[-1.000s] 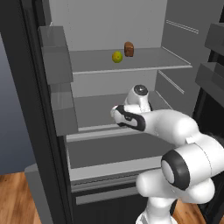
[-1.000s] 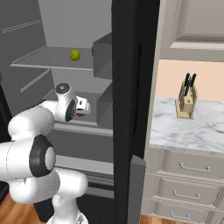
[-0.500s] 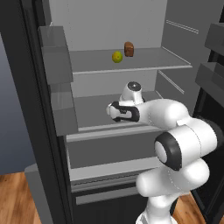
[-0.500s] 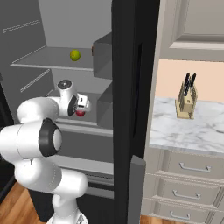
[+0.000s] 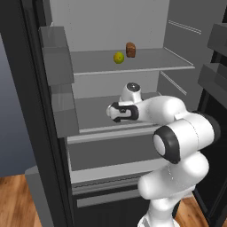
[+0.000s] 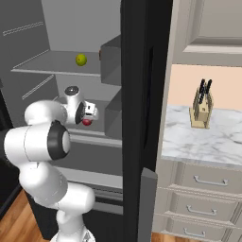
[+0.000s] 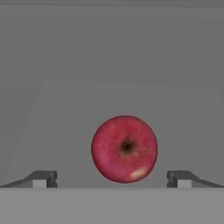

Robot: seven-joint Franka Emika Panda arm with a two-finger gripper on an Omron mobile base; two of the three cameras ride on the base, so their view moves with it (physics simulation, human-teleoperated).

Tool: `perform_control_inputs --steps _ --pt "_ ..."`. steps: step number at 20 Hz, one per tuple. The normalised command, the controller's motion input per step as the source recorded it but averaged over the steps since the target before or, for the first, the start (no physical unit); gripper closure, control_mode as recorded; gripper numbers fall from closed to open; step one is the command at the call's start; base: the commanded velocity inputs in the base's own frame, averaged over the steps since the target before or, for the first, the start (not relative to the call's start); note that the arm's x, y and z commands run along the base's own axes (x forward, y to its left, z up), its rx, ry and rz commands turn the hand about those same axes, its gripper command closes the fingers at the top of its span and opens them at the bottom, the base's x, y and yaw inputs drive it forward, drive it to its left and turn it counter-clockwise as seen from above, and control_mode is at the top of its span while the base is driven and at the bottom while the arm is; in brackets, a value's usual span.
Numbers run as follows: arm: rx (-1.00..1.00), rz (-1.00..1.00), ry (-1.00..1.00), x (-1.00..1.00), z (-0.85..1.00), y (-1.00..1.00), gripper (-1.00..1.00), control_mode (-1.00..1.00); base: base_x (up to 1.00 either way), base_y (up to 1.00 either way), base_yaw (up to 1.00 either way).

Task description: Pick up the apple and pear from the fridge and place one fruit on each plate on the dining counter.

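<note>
Fridge (image 5: 57,133) first: you have it standing open ahead of you, black-framed, with pale grey walls, grey shelves and grey bins on the door. Everything below is placed against it. To its right, past the black frame, a marble-topped cabinet (image 6: 208,142) carries a knife block (image 6: 201,109). Your arm (image 5: 177,133) reaches into the fridge at the level of its middle shelf.

Your gripper (image 7: 112,179) is spread wide, the two finger tips (image 7: 41,178) well apart, and it holds nothing. In the hand view the apple (image 7: 124,148) sits between the tips and a little beyond them, touching neither; it rests on the middle shelf of the fridge, red and glossy, its dark dimple facing the camera. In the right base view you can see it just below the hand.

On the shelf above, the pear (image 5: 118,57) lies yellow-green near the middle, with a brown loaf-like block (image 5: 131,49) just beside it, toward the fridge's back wall.

You will find no brand, label or writing that can be read anywhere on the fridge or its contents.
</note>
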Motion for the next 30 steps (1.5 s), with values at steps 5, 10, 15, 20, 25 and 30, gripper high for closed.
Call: perform_control_inputs --steps 5,10,15,20,25,30 --pt "0.0 0.0 0.01 0.15 -0.08 0.0 -1.0 -1.0 0.0 0.0 0.0" --pt "0.0 0.0 0.02 0.15 -0.13 -0.03 -1.0 -1.0 0.0 0.0 0.0" --pt "0.0 0.0 0.01 0.1 -0.14 -0.13 -1.0 -1.0 0.0 0.0 0.0" --pt "0.0 0.0 0.01 0.02 -0.13 0.0 -1.0 -1.0 0.0 0.0 0.0" --pt "0.0 0.0 0.0 0.14 -0.28 0.0 -1.0 -1.0 0.0 0.0 0.0" --pt "0.0 0.0 0.0 0.0 0.0 0.0 1.0 -1.0 0.0 0.0 0.0"
